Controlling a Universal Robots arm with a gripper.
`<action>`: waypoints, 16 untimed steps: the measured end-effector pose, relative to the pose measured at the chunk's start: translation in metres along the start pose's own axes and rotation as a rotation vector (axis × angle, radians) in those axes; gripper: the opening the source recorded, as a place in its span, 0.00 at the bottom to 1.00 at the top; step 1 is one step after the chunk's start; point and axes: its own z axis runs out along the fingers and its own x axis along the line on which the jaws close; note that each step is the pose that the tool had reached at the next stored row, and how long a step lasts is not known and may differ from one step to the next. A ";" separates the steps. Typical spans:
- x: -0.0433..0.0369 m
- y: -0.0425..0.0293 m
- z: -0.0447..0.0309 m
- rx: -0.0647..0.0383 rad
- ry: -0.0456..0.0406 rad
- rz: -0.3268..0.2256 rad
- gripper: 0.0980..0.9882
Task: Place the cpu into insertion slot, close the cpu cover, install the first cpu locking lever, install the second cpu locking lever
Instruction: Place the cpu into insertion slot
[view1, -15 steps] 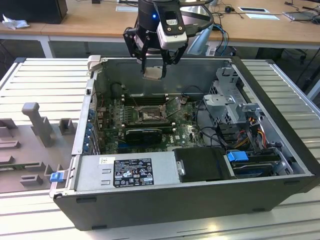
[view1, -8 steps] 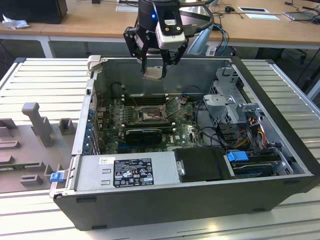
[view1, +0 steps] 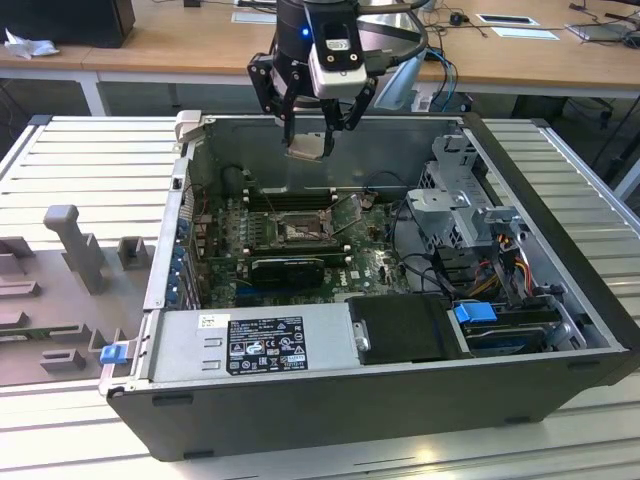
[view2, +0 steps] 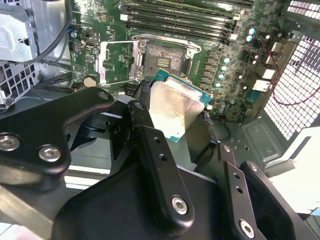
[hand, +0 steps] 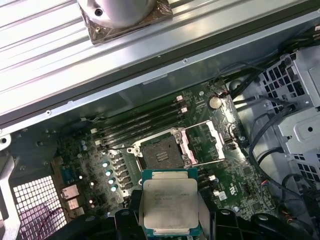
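The tool (view1: 309, 143) pinched the pale silvery-grey square cpu (hand: 169, 205) by opposite edges, above the open dark case (view1: 330, 400), well clear of the silver-rimmed insertion slot (hand: 161, 156). The cpu appeared light, rigid and fragile; the edge grip was judged correct.

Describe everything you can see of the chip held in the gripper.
The chip is a small flat square: a pale silvery metal lid with faint print, set on a thin green-blue base that shows round its rim. The gripper is shut on two opposite edges and holds it in the air, lid up, over the open computer case. Nothing else touches it. Below it the socket on the green board is bare, its metal cover swung open.
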 end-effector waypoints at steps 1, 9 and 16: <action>0.0000 0.0000 0.0000 0.000 -0.0002 0.003 0.48; 0.0000 0.0000 0.0000 -0.001 -0.0028 0.031 0.48; 0.0000 0.0000 0.0001 -0.001 -0.0053 0.058 0.48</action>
